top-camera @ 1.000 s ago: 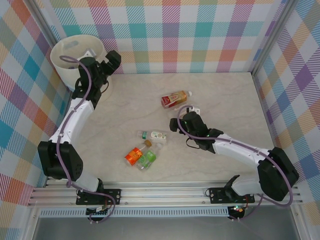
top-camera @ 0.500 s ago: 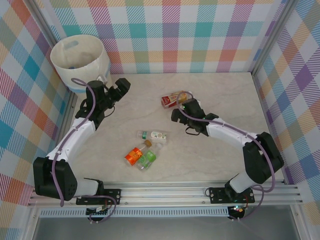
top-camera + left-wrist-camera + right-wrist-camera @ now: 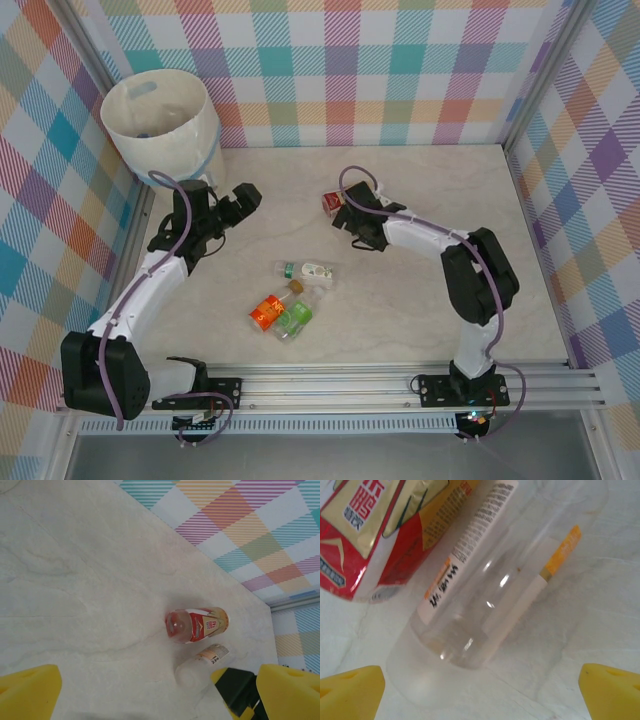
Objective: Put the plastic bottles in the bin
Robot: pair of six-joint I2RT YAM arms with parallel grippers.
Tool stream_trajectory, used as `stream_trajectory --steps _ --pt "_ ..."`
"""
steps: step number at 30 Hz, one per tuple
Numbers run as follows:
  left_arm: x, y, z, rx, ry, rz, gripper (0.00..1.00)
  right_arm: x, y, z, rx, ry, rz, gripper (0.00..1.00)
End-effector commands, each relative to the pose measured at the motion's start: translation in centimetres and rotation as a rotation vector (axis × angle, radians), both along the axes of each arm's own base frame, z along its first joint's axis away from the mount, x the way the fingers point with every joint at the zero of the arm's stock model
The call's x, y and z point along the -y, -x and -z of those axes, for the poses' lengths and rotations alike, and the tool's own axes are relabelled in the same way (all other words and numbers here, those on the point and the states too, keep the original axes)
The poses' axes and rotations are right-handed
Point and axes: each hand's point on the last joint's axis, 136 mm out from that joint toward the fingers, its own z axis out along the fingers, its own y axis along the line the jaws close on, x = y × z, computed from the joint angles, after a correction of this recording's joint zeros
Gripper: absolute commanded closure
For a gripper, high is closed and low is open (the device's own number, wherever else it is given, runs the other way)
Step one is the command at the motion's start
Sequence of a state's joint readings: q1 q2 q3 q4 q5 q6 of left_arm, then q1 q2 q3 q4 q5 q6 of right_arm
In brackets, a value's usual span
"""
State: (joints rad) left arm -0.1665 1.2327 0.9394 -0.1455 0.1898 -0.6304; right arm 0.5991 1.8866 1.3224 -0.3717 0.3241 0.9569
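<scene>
The red bottle (image 3: pixel 330 203) and a clear bottle (image 3: pixel 505 575) lie side by side at the far middle of the table (image 3: pixel 473 204). The right claw (image 3: pixel 350 212) has swung in over them in the last second, fingers wide and gripping nothing, and it hides most of both from above. Three more bottles (image 3: pixel 270 310) lie mid-table. The left claw (image 3: pixel 243 197), wide open and empty, has come away from the bin (image 3: pixel 198 125) in the far left corner. What is in the bin is hard to make out.

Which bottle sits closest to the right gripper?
The clear white-labelled bottle, centred before the open right gripper; the red-labelled bottle lies off to one side.
</scene>
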Motion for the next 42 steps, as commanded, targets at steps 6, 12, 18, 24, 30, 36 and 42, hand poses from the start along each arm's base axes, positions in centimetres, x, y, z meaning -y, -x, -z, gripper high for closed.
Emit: stream_trajectory --steps 6,12,18,24,30,36,42 --pt "-1.6 1.1 -0.4 0.028 -0.029 -0.024 0.0 -0.7 -1.8 2.1 -0.051 -0.013 0.184 0.05" --pt "-2.3 1.7 0.1 0.026 -0.033 -0.042 0.0 -1.1 -1.3 4.6 -0.117 -0.006 0.187 0.16" --pt "-2.3 1.9 0.3 0.024 -0.029 -0.039 0.0 0.2 0.1 5.4 -0.094 0.01 0.175 0.38" --pt "-1.3 1.9 0.9 -0.015 0.017 0.0 0.0 1.4 1.7 4.1 -0.039 0.026 0.1 0.53" --pt "0.6 1.4 2.4 -0.057 0.136 0.052 0.0 1.3 3.9 1.8 0.016 0.068 -0.066 0.63" --pt "1.8 1.1 2.5 -0.051 0.145 0.062 0.0 0.5 6.0 -0.3 0.088 0.009 -0.205 0.73" --pt "4.4 1.1 0.8 0.037 0.205 0.178 0.0 -1.7 7.2 -3.8 0.233 -0.123 -0.374 0.76"
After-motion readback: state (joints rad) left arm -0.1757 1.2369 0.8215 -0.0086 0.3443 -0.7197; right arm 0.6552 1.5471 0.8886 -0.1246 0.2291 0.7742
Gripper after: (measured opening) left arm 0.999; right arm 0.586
